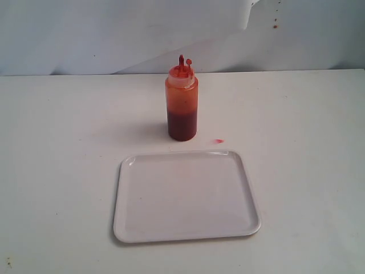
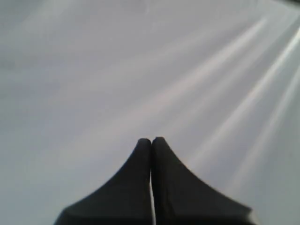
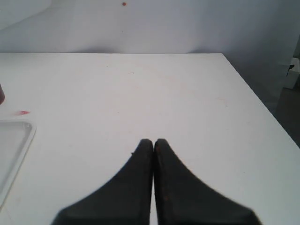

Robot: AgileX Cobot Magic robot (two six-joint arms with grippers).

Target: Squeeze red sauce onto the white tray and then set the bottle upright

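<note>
The bottle (image 1: 182, 103) stands upright on the table behind the white tray (image 1: 185, 197), orange-red with dark sauce in its lower part and a whitish cap with a red nozzle. No sauce shows on the tray's surface. Neither arm appears in the exterior view. My left gripper (image 2: 151, 139) is shut with nothing between its fingers, tilted up towards the pale folded backdrop. My right gripper (image 3: 153, 140) is also shut and empty above the table, with a corner of the white tray (image 3: 14, 150) and a sliver of the bottle (image 3: 1, 93) at the frame edge.
A small red sauce spot (image 1: 219, 140) lies on the table just right of the bottle, also seen as the spot (image 3: 22, 112) in the right wrist view. The table's right edge (image 3: 262, 103) drops off. A pale wall (image 1: 114, 34) with red specks stands behind.
</note>
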